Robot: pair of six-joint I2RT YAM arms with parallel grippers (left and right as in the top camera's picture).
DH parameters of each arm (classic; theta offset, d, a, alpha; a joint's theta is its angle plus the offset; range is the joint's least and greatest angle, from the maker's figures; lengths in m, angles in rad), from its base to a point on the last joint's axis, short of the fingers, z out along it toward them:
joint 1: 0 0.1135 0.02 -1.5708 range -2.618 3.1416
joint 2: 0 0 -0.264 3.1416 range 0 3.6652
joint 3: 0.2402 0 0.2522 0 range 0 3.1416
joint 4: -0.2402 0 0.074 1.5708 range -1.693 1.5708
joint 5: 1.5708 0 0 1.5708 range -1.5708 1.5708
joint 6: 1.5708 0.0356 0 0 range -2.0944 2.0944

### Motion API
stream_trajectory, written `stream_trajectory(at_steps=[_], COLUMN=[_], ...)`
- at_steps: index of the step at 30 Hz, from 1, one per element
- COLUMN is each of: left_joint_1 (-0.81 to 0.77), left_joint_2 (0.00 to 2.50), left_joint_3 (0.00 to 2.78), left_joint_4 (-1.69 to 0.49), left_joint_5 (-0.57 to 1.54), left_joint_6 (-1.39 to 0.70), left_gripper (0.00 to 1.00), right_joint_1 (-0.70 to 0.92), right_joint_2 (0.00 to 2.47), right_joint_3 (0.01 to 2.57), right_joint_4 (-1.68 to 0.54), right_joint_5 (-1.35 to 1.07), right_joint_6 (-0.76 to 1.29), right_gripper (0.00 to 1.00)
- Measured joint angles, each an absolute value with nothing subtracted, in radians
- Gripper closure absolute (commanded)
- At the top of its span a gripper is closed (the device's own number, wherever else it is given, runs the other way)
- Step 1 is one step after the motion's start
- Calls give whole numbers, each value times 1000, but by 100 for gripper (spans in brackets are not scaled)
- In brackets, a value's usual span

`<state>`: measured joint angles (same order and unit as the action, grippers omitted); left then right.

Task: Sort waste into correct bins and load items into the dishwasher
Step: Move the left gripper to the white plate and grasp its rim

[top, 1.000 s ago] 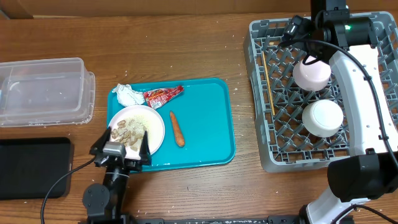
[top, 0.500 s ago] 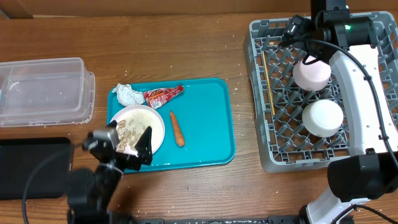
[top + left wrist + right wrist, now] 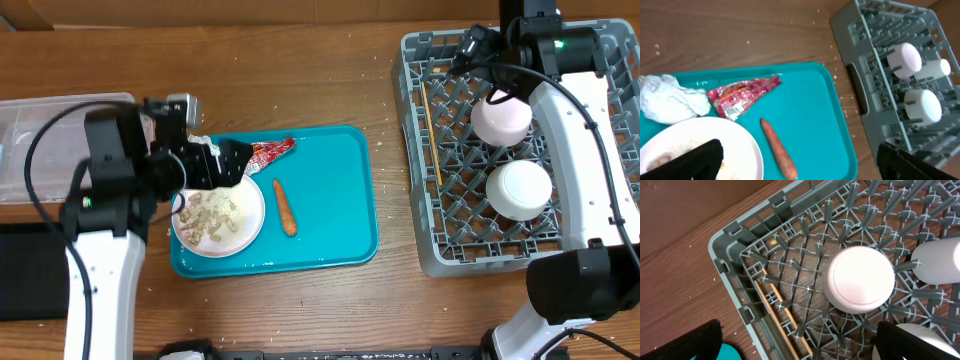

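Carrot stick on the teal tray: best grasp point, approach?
I'd grip the carrot stick at mid-length from above, closing across its narrow width. It lies flat on the teal tray, plate close on one side, bare tray on the other.

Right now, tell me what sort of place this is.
Likely a tabletop dish-clearing test station: grey dish rack with upturned white bowls, teal tray with a scrap-covered plate, clear sorting tub.

Teal serving tray point(image 3: 330, 200), resting flat on brown wooden table point(image 3: 300, 70)
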<state>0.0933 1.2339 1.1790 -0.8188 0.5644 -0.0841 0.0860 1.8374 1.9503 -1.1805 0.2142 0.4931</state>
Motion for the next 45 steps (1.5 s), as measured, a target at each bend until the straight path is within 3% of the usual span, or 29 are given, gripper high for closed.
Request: stream_trajectory(at_steps=[7,18,29,41,45], left_joint_1=[47,-86,-300,-293,-298], left_joint_2=[1322,1456,1645,1736,1785], left_joint_3=[1213,1214,1214,1214,1214], left_joint_4=[-983,-989,-1065,-1049,-1039], left_joint_5=[505,459,38,-134,-146], left_joint_6=[-78,-159,-457,-545,-551], left_gripper=[0,0,0,0,15], right_joint_1=[86,86,86,86,86], right_joint_2=[1837,1837,1837,1837,1837], right_joint_3=[1950,1950,1950,1950,1950], right_joint_4=[-1180,-1180,-1181,-1180,-1180], right_joint_5=[214,214,214,215,214], right_joint_6=[493,493,493,493,493], right_gripper=[0,0,0,0,0])
